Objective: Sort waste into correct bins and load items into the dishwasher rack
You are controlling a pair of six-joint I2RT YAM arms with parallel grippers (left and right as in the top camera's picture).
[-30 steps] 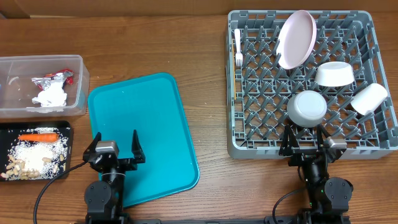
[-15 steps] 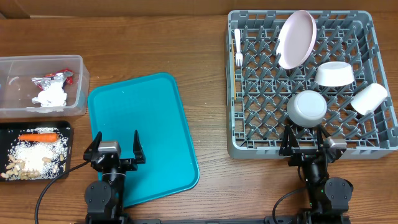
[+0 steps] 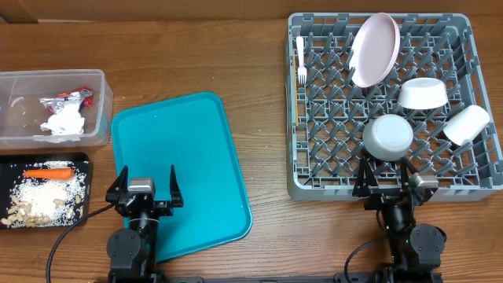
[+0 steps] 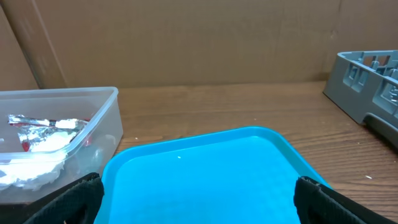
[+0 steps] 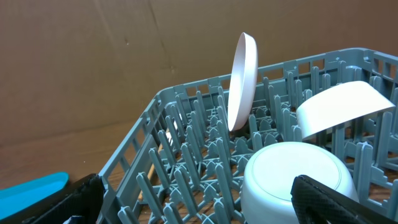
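The grey dishwasher rack at the right holds a pinkish plate on edge, a white fork, two upturned white bowls and a white cup. The clear tub holds foil wrappers and a crumpled napkin. The black tray holds a carrot and pale scraps. My left gripper stands open over the near end of the teal tray, nothing between its fingers. My right gripper stands open at the rack's near wall, facing the near bowl, holding nothing.
A cardboard wall closes the far side of the wooden table. The teal tray carries nothing. A cable runs from the left arm's base toward the front edge.
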